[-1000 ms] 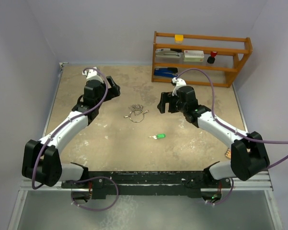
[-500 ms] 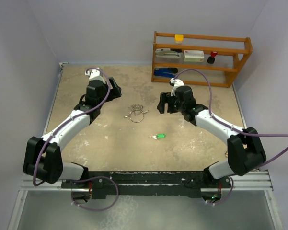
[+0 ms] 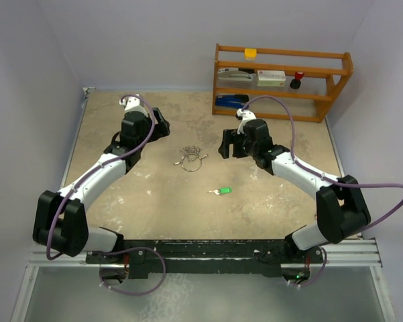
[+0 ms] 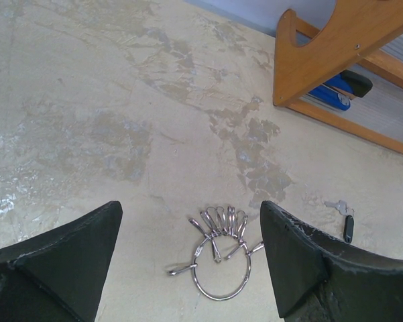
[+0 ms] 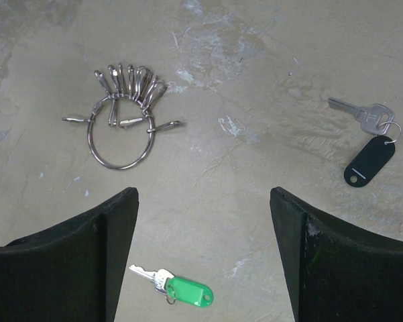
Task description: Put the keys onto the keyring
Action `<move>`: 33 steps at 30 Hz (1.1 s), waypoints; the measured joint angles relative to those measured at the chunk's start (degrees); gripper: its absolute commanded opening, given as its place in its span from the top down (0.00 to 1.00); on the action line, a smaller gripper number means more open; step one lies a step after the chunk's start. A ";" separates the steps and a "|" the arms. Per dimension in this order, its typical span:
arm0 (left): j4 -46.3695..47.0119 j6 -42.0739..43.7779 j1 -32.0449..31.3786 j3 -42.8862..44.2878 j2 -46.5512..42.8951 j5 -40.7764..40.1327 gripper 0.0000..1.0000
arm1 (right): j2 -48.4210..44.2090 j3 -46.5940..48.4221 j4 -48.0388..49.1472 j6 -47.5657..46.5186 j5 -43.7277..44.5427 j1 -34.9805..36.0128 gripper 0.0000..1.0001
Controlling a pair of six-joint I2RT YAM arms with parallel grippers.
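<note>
Keyring (image 5: 129, 94) | loose on surface (image 5: 255, 80); green key (image 5: 181, 290), black key (image 5: 369, 151) apart | step: approach (nothing held) | left gripper (image 4: 190, 211), right gripper (image 5: 202, 198) wide | next: likely pinch ring

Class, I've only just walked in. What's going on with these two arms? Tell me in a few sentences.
Nothing is being handled yet. The left gripper and right gripper both hang open and empty above the table. The keyring lies flat roughly between them. The green-tagged key and the black-tagged key, which are meant to go on it, lie loose on the table, apart from the ring.
</note>
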 measured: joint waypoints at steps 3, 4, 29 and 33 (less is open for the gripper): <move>0.02 0.07 -0.20 0.11 0.28 -0.20 0.20 | 0.15 0.07 0.02 0.00 0.00 0.00 0.18; 0.02 0.11 -0.26 0.13 0.37 -0.20 0.20 | 0.17 0.07 0.00 0.00 0.00 0.00 0.18; -0.11 1.46 -0.72 0.72 1.01 -0.98 0.21 | 16.94 12.87 -0.72 -10.49 -5.20 1.51 0.41; -0.11 1.51 -0.72 0.90 1.29 -0.98 0.21 | 18.29 13.53 -0.90 -12.46 -7.54 1.51 0.46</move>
